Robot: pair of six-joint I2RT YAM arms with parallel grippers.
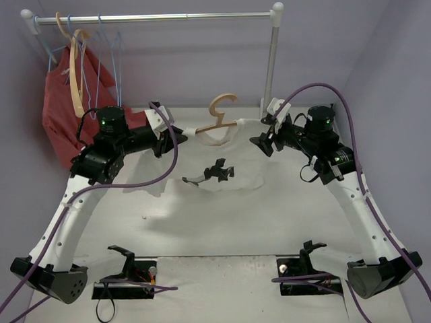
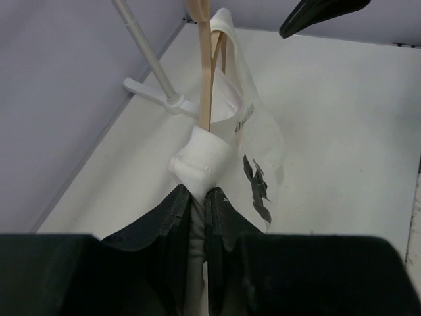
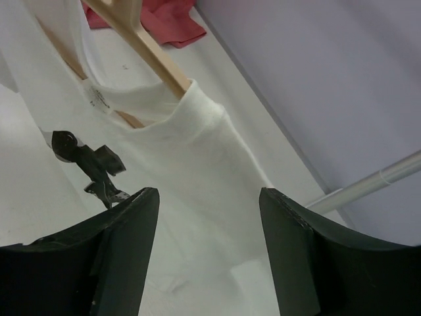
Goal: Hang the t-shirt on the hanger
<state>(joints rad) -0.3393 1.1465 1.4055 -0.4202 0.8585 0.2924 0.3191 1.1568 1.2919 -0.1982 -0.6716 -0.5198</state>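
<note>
Left wrist: left claw clamps t-shirt; right claw apart. Unheld three-o'clock shoulder may slip off hanger.

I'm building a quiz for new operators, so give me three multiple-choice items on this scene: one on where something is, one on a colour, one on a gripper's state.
1. Where does the red garment hang?
A) at the left end of the rail
B) at the rail's right end
C) from the right arm

2. What colour are the printed marks on the t-shirt?
A) blue
B) red
C) black

3. How is the left gripper?
A) open above the table
B) shut on the t-shirt's cloth
C) shut on the rail

Answers:
1 A: the top view shows it under the rail's left end.
2 C: both wrist views show them black on white.
3 B: the left wrist view shows its fingers pinching a fold of white cloth.
</note>
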